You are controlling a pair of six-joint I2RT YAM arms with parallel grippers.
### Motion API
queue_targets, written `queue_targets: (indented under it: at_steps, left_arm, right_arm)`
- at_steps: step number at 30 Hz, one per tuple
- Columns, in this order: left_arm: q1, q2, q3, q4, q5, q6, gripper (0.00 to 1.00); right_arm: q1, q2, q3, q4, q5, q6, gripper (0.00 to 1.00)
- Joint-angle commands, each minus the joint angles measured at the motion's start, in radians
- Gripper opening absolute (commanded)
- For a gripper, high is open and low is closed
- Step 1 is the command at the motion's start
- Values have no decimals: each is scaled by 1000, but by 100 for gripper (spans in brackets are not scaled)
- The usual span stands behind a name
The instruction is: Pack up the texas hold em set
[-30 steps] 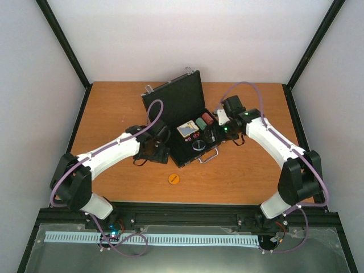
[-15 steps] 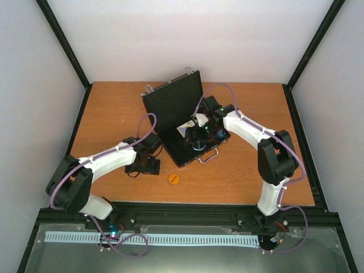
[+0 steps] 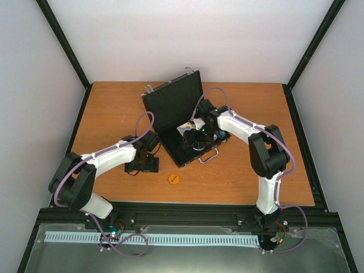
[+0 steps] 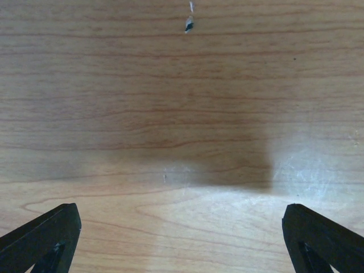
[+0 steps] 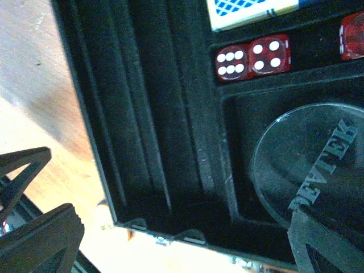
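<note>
The black briefcase (image 3: 173, 105) stands open mid-table, its lid upright at the back. My right gripper (image 3: 191, 139) hangs open and empty over its tray. In the right wrist view the gripper (image 5: 182, 244) is above empty chip slots (image 5: 148, 125). The red dice (image 5: 253, 57), the blue-white card box (image 5: 250, 10) and the clear disc (image 5: 310, 165) lie in their pockets. The orange disc (image 3: 174, 178) lies on the table in front of the case. My left gripper (image 3: 142, 165) is wide open over bare wood (image 4: 182, 244), left of the case. The chip stacks are partly hidden by the right arm.
The case's silver handle (image 3: 209, 156) sticks out at its near right edge. The wooden table (image 3: 114, 108) is fenced by black frame rails and white walls. A small white speck (image 4: 189, 24) lies on the wood ahead of the left gripper.
My right arm has swung left and come down over the case's tray. My left gripper has pulled back from the case's left edge toward the near left.
</note>
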Motion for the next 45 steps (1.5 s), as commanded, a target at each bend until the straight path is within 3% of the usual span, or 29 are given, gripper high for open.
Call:
queue_targets:
  at_steps: [1, 10, 21, 28, 36, 45]
  left_arm:
    - [15, 10, 41, 6, 3, 21, 100]
    - [20, 9, 40, -3, -4, 29, 100]
    - [31, 0, 93, -29, -12, 50, 100]
    - [158, -55, 85, -15, 99, 57, 100]
    - [354, -73, 44, 11, 191, 64, 100]
    - [405, -76, 48, 19, 209, 75, 100]
  right_arm:
    - [8, 63, 49, -34, 31, 13, 100]
    - [8, 111, 71, -51, 181, 33, 100]
    - [44, 2, 128, -132, 300, -19, 100]
    - [165, -87, 91, -206, 396, -39, 100]
    - [344, -176, -19, -169, 440, 6, 100]
    - [509, -101, -2, -129, 415, 6, 100]
